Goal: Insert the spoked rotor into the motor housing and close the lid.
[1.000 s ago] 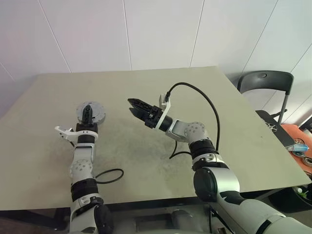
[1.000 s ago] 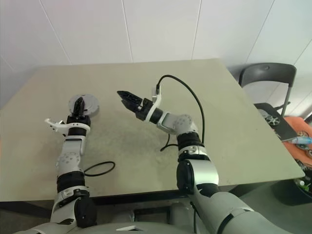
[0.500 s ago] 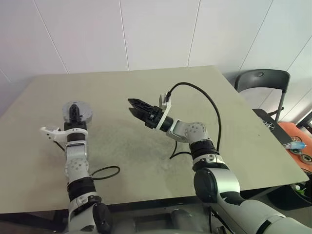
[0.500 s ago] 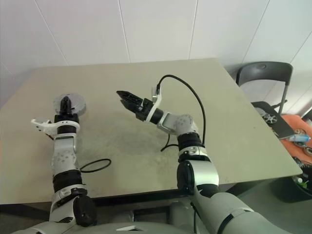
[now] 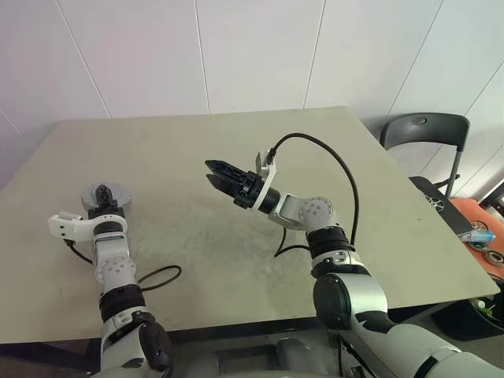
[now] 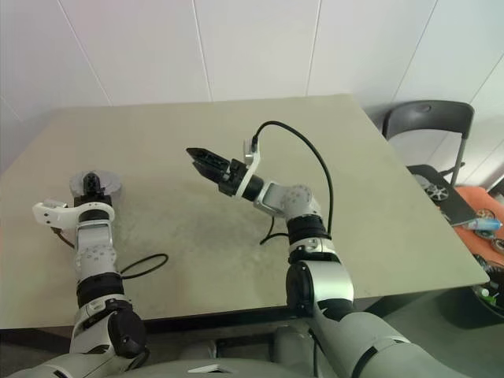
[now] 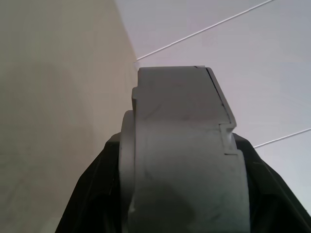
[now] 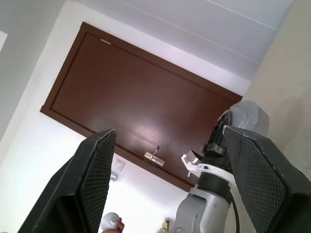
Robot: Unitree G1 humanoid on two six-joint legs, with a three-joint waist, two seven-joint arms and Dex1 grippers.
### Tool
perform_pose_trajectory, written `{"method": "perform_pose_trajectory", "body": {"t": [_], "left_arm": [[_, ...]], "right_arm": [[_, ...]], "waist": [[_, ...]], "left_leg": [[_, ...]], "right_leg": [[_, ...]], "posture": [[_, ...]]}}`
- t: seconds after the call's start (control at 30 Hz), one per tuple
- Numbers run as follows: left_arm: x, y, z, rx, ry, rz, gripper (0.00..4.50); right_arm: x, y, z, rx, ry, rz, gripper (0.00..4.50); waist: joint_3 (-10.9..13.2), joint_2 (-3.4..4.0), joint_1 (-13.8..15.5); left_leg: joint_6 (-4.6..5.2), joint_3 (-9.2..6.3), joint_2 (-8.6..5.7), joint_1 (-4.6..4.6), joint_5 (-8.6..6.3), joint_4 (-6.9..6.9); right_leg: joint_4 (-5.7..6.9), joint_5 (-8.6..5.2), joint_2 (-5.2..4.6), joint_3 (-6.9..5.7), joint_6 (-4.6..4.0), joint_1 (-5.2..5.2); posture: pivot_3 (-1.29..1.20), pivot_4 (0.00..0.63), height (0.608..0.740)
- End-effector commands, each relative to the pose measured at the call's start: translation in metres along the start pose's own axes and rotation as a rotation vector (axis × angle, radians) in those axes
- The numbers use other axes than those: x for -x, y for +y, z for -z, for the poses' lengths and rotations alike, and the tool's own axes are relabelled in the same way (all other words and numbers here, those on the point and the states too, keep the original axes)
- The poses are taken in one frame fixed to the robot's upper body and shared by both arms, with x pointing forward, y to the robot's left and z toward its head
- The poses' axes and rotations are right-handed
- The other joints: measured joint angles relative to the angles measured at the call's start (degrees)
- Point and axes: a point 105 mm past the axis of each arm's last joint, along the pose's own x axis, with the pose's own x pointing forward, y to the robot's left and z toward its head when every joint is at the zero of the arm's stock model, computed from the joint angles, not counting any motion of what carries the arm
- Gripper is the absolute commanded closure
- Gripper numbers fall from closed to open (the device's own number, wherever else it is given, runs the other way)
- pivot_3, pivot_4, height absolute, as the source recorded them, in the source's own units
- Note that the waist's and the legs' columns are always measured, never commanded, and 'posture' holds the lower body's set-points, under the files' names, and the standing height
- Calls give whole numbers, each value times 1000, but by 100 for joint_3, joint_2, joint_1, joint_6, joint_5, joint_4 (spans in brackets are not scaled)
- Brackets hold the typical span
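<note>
Over beige table [image 5: 331, 157], plain grey disc [image 7: 187, 155].

Head pair: two eyes side by side, high up, looking forward and down over the table [image 5: 331, 142]; both take in both arms, the wall behind and the chair [image 5: 425, 130].
Left wrist: very close, looking along its fingers at a grey disc [image 7: 184, 160], with table and wall beyond.
Right wrist: looks across the table between its own fingers [image 8: 255, 174] towards a brown door [image 8: 126, 102].
Shared: the right wrist view also catches the left gripper [image 8: 221, 133] and its disc, as the head pair does.
</note>
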Motion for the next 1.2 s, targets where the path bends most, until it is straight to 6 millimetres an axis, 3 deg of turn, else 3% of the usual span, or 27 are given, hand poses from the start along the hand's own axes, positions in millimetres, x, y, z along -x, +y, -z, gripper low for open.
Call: {"method": "perform_pose_trajectory", "body": {"t": [0.03,0.2,0.4,0.5,0.63,0.83,1.2], "left_arm": [[-5,-5,-14,-61,-52,-18,2236],[-3,10,-16,-108,-58,-90,2236],[-1,14,-13,-109,-47,-107,2236],[0,19,-15,-139,-47,-127,1405],[1,42,-25,-182,-84,-265,81],[4,62,-35,-167,-125,-355,35],[20,100,-64,-317,-220,-643,35]], "right_arm": [[-5,14,-5,30,-8,-58,788],[-6,14,-5,31,-7,-57,788],[-7,15,-4,35,-3,-57,788],[-7,14,-4,38,-4,-53,757],[-7,13,-5,40,-6,-49,757],[-7,12,-5,42,-5,-46,757],[-9,12,-4,43,-1,-48,757]], "waist": [[0,0,-2],[0,-1,-3],[-2,-3,-2],[-2,-2,-3],[-3,-2,-15],[-5,1,-89],[-9,9,-404]], "left_leg": [[0,0,0,0,0,0],[0,-1,0,3,0,0],[0,1,0,3,0,0],[-1,0,0,5,0,0],[-1,1,0,10,0,-1],[0,10,7,73,0,-16],[1,3,33,106,-1,-20]], "right_leg": [[1,0,0,0,0,0],[5,0,0,0,0,-1],[5,0,-2,0,0,0],[8,0,-2,0,0,0],[11,0,-2,0,0,0],[28,0,8,6,-1,35],[35,-1,77,54,0,79]], "posture": [[0,0,740],[0,0,740],[0,0,740],[0,0,740],[0,0,740],[0,0,740],[0,0,740]]}}
